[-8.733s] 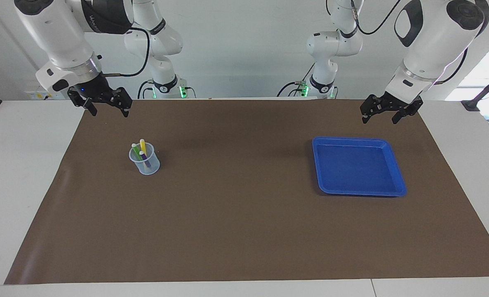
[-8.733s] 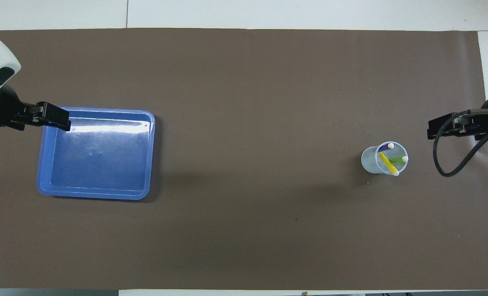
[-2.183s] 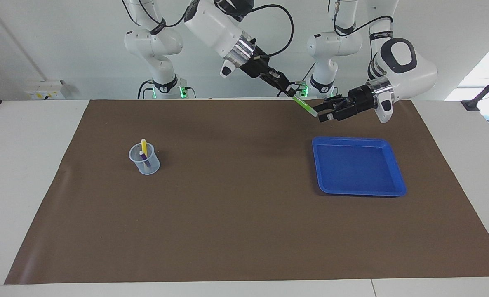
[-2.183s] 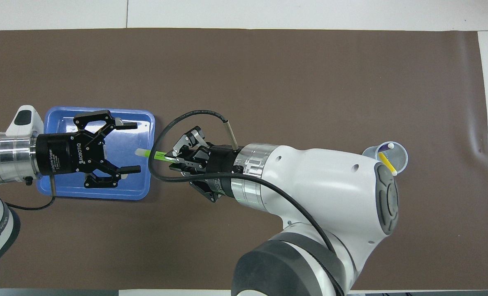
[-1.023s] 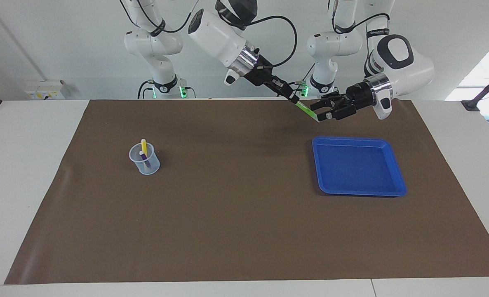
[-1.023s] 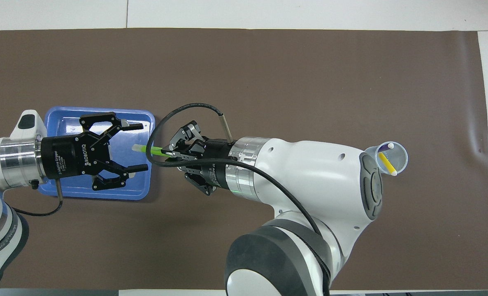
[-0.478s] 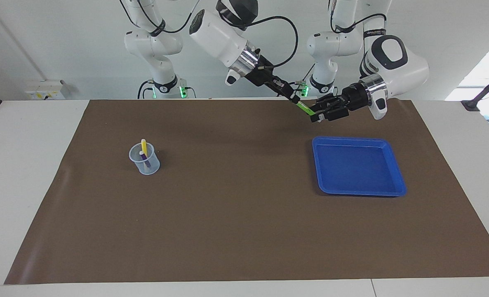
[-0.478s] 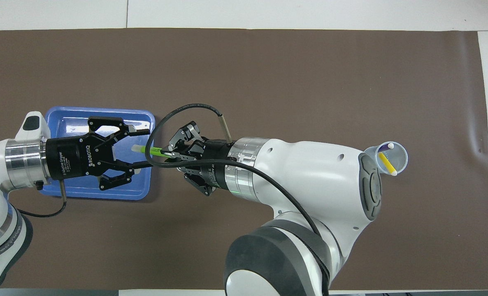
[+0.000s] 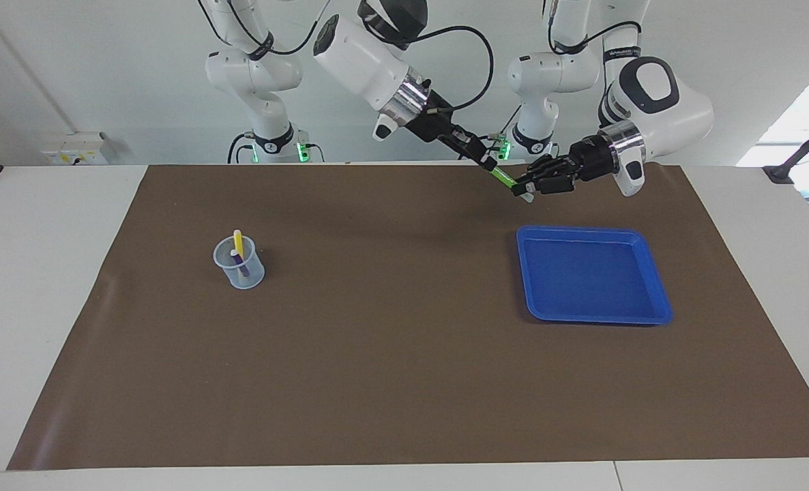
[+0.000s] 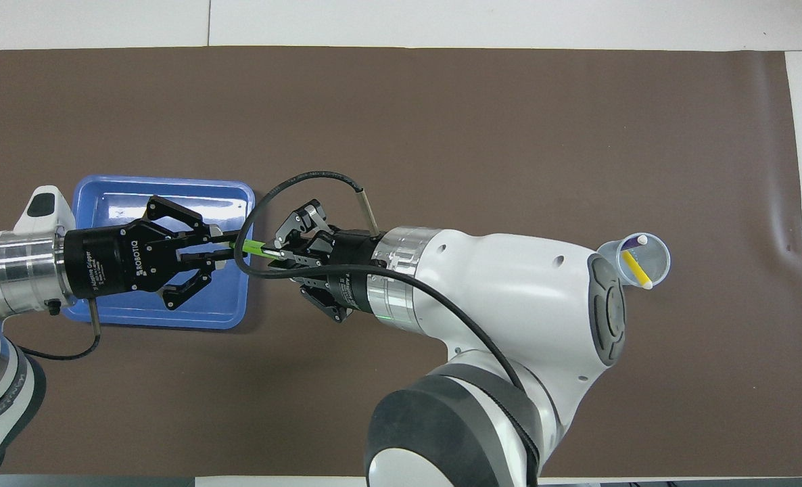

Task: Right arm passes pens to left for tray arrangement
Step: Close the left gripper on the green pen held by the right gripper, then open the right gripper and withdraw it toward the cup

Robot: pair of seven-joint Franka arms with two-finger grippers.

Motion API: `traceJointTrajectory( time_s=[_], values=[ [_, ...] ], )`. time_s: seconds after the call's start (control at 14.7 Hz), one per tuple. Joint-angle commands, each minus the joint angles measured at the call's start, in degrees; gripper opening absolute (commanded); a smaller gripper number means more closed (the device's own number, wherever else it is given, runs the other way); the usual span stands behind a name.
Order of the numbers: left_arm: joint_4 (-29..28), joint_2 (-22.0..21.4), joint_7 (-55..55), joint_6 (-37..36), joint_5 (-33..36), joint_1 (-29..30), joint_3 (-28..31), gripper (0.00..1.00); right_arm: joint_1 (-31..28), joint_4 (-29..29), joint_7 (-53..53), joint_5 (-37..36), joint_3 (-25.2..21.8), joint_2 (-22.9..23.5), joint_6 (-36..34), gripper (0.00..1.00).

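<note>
The green pen [image 9: 503, 179] hangs in the air between both grippers, over the mat just beside the blue tray [image 9: 585, 232]. My right gripper [image 9: 488, 164] is shut on its upper part. My left gripper [image 9: 522, 188] is closing on its lower, pale end. In the overhead view the left gripper [image 10: 224, 246] covers the tray's edge [image 10: 164, 181], and a short piece of green pen [image 10: 254, 247] shows between it and the right gripper [image 10: 276, 253]. The yellow pen [image 9: 237, 240] and purple pen [image 9: 240, 262] stand in the cup [image 9: 239, 271].
The translucent cup [image 10: 634, 260] with the yellow pen [image 10: 636, 268] stands toward the right arm's end of the brown mat [image 9: 391, 354]. The tray holds nothing. The right arm's bulk covers the mat's middle in the overhead view.
The left gripper moved in around the pen's pale end and its fingers are closing on it. The right gripper took the pen out of the cup and carried it toward the tray.
</note>
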Motion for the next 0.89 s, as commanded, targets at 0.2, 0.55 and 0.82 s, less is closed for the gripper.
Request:
traceJointTrajectory(
  time_s=[0.2,0.55,0.82],
  values=[
    [-1.6,-1.9,0.1,-0.8,-0.6,0.6,0.2,0.00,-0.3,0.5,0.3,-1.9,0.6,0.8,-0.2,0.00],
    [-1.6,-1.9,-1.2,-0.5,-0.6,0.7,0.2,0.00,-0.4,0.1,0.0,-3.2,0.5,0.8,-0.3,0.94],
    [-0.5,-1.1,-1.3,-0.1,0.0,0.7,0.2,0.00,-0.9,-1.5,0.0,-7.7,-0.3,-0.5,-0.8,1.00]
  ],
)
